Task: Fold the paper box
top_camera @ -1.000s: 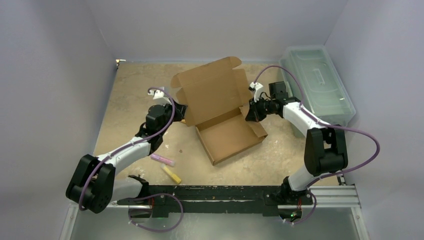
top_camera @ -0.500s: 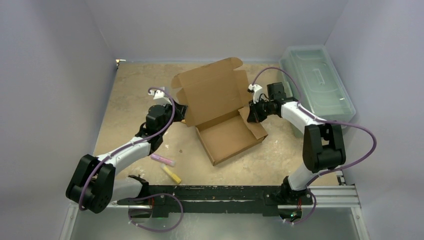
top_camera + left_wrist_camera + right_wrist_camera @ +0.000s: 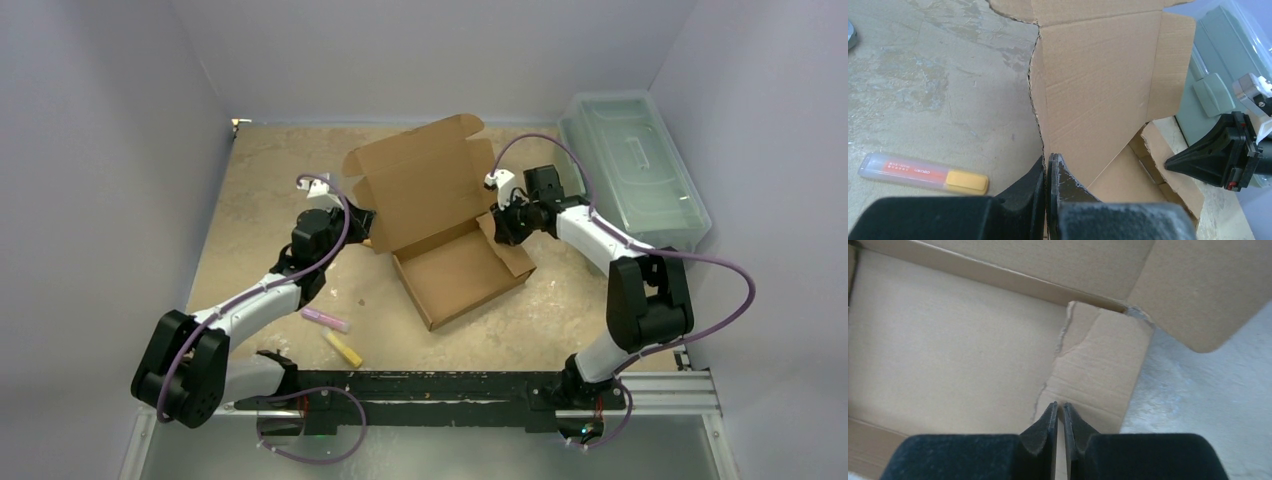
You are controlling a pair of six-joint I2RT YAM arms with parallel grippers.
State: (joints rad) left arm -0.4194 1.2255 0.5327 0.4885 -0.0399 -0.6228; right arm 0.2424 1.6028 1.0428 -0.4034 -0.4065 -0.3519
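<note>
Top external view shows you a pink marker (image 3: 325, 320) and a yellow marker (image 3: 343, 349) nearest the arm bases. Beyond them the paper box (image 3: 455, 270) sits mid-table, tray flat, lid standing. The left gripper (image 3: 1048, 162) is pinched on the box's left flap edge. The right gripper (image 3: 1059, 410) has its fingers together over the right side flap; whether card is between them, you can't tell. Expect light, stiff card that tears at corners, so take flap edges near the scores. The green bin (image 3: 635, 160) lies farthest right.
</note>
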